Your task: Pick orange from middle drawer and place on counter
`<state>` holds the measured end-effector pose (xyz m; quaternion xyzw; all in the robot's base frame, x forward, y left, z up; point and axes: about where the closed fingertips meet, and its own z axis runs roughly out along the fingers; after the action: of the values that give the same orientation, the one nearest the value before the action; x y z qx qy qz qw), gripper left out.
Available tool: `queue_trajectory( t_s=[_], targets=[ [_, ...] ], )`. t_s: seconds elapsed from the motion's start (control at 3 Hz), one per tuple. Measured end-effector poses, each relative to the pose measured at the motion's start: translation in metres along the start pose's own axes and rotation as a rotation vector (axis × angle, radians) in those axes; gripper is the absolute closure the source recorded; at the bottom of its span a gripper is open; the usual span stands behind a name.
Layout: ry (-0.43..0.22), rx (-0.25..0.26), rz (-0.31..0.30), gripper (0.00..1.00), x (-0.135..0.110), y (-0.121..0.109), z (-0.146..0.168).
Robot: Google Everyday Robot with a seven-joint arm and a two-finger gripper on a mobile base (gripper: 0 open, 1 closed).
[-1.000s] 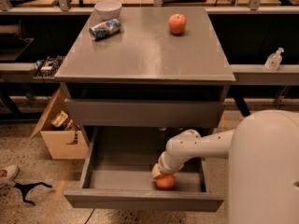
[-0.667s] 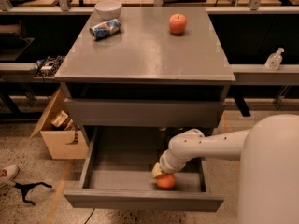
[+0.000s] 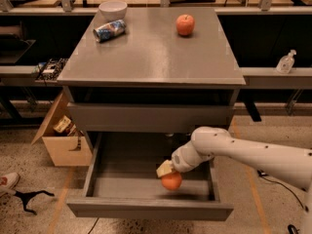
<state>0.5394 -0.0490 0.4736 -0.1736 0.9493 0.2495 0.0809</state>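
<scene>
The grey counter fills the upper half of the camera view and looks the same as a moment ago. Below it, under a closed drawer front, the middle drawer is pulled fully out, with its grey floor showing. The white arm reaches in from the right edge. The bulky rounded white shape that filled the lower right corner a second ago is now mostly out of view, so the arm appears as a long, stretched limb, and its elbow sits a little further right than before. A cardboard box stands on the floor to the left of the cabinet, unmoved. The gripper is inside the drawer near its front right part and points down. Its fingers are clenched on the top of the orange, with one pale pad showing at the fruit's upper left. Gripper and orange both sit slightly higher in the view than they did a second ago. The orange is still within the drawer walls, just behind the front panel, and it no longer touches the floor. On the counter, the apple at the back right, the bowl at the back left and the can lying on its side just in front of the bowl are all where they were.
</scene>
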Motion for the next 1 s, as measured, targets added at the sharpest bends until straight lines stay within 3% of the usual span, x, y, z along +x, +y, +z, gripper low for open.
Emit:
queue_trajectory(
  t_s=[0.33,0.67,1.0],
  targets=[
    [-0.07,-0.144,-0.056,1.0,-0.019,0.02,-0.06],
    [-0.074,-0.17,-0.15,1.0,-0.02,0.024,-0.075],
    [-0.073,-0.169,-0.151,1.0,-0.02,0.024,-0.074]
  ],
)
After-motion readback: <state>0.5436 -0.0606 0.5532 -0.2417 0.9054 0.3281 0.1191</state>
